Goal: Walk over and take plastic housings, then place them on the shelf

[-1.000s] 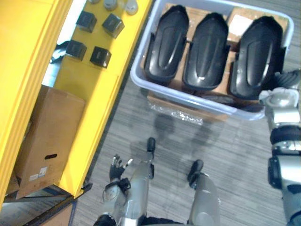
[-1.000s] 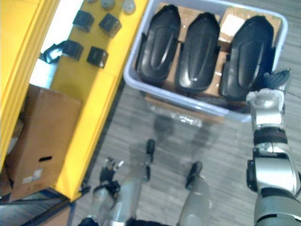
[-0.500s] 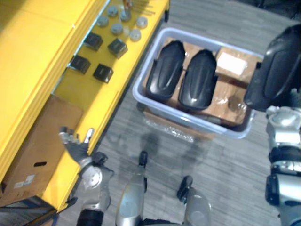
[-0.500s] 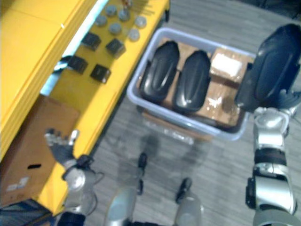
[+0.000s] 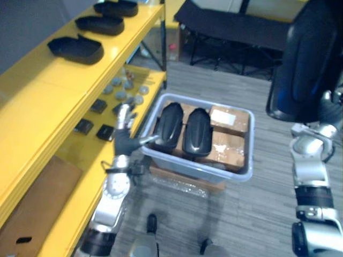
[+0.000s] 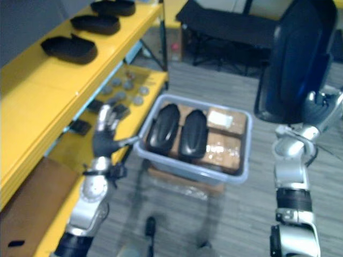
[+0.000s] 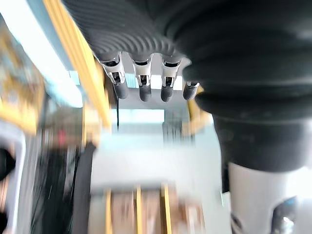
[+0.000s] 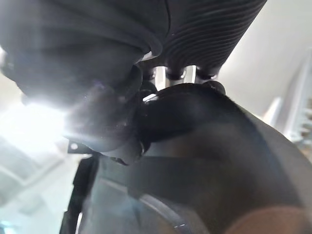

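Bin [image 5: 199, 172]: grey-blue, on the floor, and my landmark for every entry here. Bin housings [image 5: 171, 126]: two, black, lying side by side in the half of the bin nearer the shelf. Boxes [image 5: 229, 120]: brown, filling the bin's other half, the far one with a white label. Board [image 5: 185, 184]: flat, brown, under the bin, with clear wrap along its near edge. Held housing [image 6: 297, 59]: black, large, upright, raised high to the right of the bin and clear of it. Right hand [image 6: 320, 108]: at the lower edge of the held housing, right of the bin. In its wrist view I see the fingers hooked over the shell's rim and the thumb pressed against it, so they are clamped on the held housing. Left hand [image 5: 125, 142]: empty, raised just beside the bin's near left corner, fingers straight and apart, pointing up, thumb stretched toward the rim. I cannot tell whether the thumb touches it. Shelf [image 5: 37, 112]: yellow, running along the bin's left side. Shelf housings [image 5: 76, 49]: three, black, hollow side up, in a row on the top level, left of the bin and beyond it. Blocks [image 5: 105, 131]: small, black, on the lower level, just left of the bin. Discs [image 5: 127, 92]: small, grey, on the same level, past the blocks. Carton [image 5: 29, 206]: brown, on the shelf's lower level, well to the bin's near left. Cot [image 5: 236, 24]: dark, folding, on the floor beyond the bin.
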Motion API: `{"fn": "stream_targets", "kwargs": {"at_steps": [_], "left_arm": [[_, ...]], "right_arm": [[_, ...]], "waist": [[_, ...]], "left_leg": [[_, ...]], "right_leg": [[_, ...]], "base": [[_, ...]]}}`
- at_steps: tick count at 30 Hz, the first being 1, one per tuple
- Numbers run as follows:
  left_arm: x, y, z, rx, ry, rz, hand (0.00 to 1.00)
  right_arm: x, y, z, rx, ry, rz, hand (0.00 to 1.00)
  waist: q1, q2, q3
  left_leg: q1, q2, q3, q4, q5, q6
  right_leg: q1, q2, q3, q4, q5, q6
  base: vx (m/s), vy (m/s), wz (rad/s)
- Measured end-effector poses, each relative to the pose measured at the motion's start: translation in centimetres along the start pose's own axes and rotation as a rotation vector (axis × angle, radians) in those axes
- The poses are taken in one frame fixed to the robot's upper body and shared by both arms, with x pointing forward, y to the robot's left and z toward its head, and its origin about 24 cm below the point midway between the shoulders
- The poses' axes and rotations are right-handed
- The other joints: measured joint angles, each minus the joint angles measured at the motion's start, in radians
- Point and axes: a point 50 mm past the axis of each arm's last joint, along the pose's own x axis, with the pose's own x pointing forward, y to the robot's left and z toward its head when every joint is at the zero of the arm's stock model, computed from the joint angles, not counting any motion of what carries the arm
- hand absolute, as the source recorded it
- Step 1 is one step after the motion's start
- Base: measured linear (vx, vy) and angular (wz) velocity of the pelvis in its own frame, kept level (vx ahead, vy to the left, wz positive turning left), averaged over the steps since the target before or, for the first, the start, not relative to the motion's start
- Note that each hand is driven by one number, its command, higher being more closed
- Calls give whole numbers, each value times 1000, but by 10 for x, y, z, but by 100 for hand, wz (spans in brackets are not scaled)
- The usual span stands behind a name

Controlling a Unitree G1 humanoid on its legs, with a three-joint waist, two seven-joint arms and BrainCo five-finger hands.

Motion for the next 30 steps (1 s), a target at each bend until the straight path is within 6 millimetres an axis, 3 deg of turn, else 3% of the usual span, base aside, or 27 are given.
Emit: {"fn": "stream_targets", "kwargs": {"at_steps": [3, 7, 12, 17, 24, 30], "left_arm": [[18, -12, -15, -13, 120, -95, 0], [33, -23, -33, -186, 289, -163, 0], [33, -35, -53, -327, 437, -166, 0], [27, -36, -73, -426, 565, -113, 0], [29, -44, -74, -483, 578, -115, 0], [39, -54, -64, -509, 530, -137, 0]], "right_arm": [[-6, 14, 12, 17, -66, 78, 100], [-11, 29, 32, 54, -159, 135, 100], [-16, 44, 57, 135, -263, 200, 100], [-36, 61, 65, 189, -266, 276, 100], [-55, 78, 67, 200, -247, 362, 100], [-83, 101, 58, 173, -198, 492, 100]], "waist": [[-20, 13, -16], [-41, 18, -23], [-39, 11, -27], [-36, -11, -41], [-36, -11, -42], [-35, -11, -42]], "left_leg": [[24, 20, 33, -1, -7, 3], [26, 42, 55, -1, -6, 4], [24, 49, 63, -1, -5, 5], [24, 42, 77, -1, 1, 6], [26, 26, 76, -1, 4, 7], [33, 27, 75, -1, 4, 8]], "right_leg": [[6, 19, 32, -20, 22, -10], [5, 47, 63, -61, 54, -20], [6, 52, 78, -97, 81, -21], [14, 46, 81, -111, 100, -23], [26, 34, 79, -121, 111, -13], [32, 35, 79, -121, 111, -13]], "base": [[-120, -3, -36], [-132, -8, -28], [-86, 9, -9], [12, 2, -1], [19, 7, 1], [0, 0, 0]]}}
